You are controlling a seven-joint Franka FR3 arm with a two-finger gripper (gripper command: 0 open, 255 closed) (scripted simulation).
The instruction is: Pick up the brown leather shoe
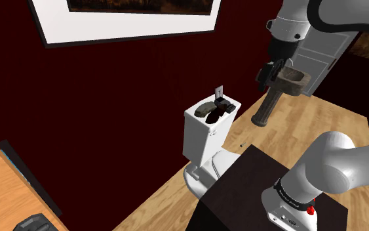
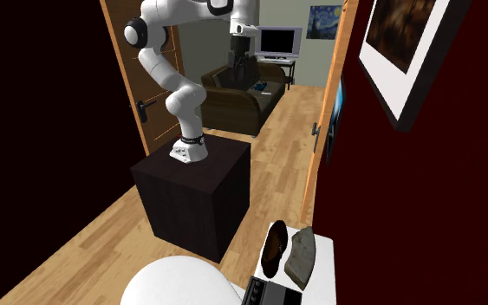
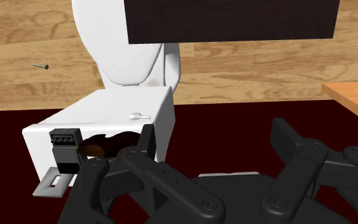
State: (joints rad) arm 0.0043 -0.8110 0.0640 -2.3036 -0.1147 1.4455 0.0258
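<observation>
Shoe (image 1: 214, 117): dark brown, lay on the toilet tank (image 1: 196, 134), mid-frame, beside a grey lump (image 1: 204, 107).
Handling: probably light with a soft upper; best taken across the heel collar.
Pincer (image 1: 268, 75): fingers apart, empty, upper right.

Dark red walls (image 1: 111, 111) meet a wood floor (image 1: 307, 125), with a white toilet (image 1: 196, 134) under a framed picture (image 1: 124, 23).
</observation>
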